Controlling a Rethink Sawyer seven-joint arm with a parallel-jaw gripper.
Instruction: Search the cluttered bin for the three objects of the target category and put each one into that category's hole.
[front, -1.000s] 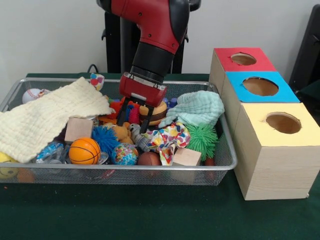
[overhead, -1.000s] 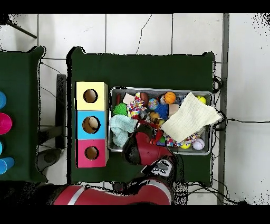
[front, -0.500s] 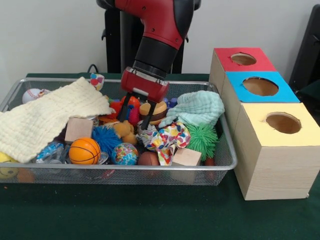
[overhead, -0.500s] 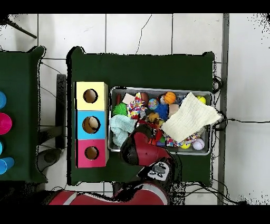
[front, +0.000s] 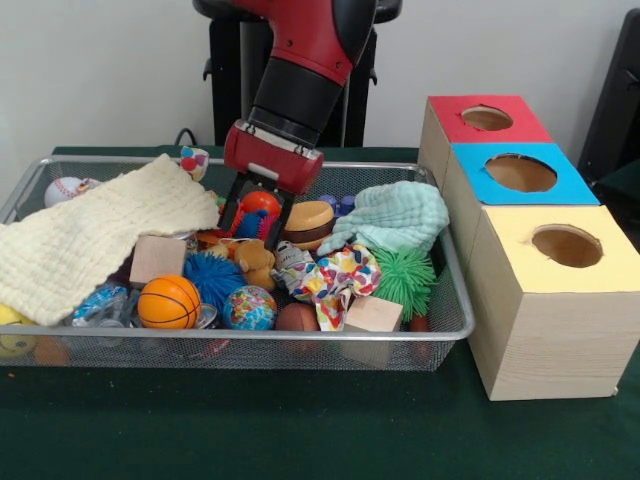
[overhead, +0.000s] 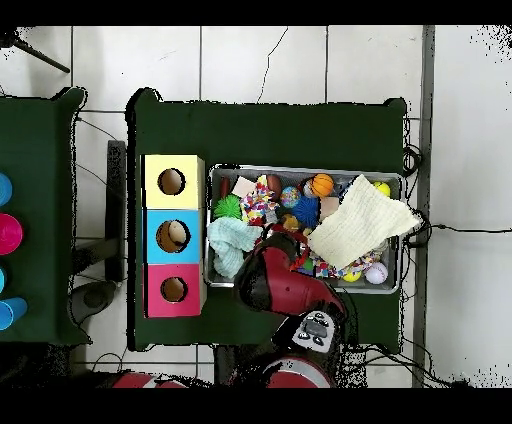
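- You see the green-covered table (front: 300, 440) filling the lower part of the front view, and in the overhead view it is the dark block at centre.
- You see the wire mesh bin (front: 440, 325) spreading across the left and middle of the front view, packed with toys and cloths.
- At the right of the front view, a row of three wooden boxes stands just beside the bin: the yellow-topped box (front: 545, 300) lowest in the frame, the blue-topped box (front: 520, 172) above it, the red-topped box (front: 485, 120) highest, each with a round hole in its lid.
- The red and black arm (front: 310, 60) comes down from the top centre of the front view.
- A cream knitted cloth (front: 90, 235) drapes over the bin's left part; a mint green cloth (front: 395, 215) lies at its upper right.
- The gripper (front: 255, 220) hangs over the bin's middle. Its two dark fingers stand moderately apart with a red ball-like toy (front: 260, 203) between them; you cannot tell whether they grip it.
- Just right of it lies a toy hamburger (front: 307, 222).
- Along the bin's lower edge you find an orange mini basketball (front: 168, 302), a blue spiky ball (front: 208, 276), a globe-patterned ball (front: 249, 308), a brown football (front: 298, 318) and a wooden block (front: 373, 314).
- A green spiky ball (front: 405, 278) sits lower right, touching a multicoloured patterned cloth (front: 340, 272).
- A baseball (front: 65, 188) rests in the upper left corner.
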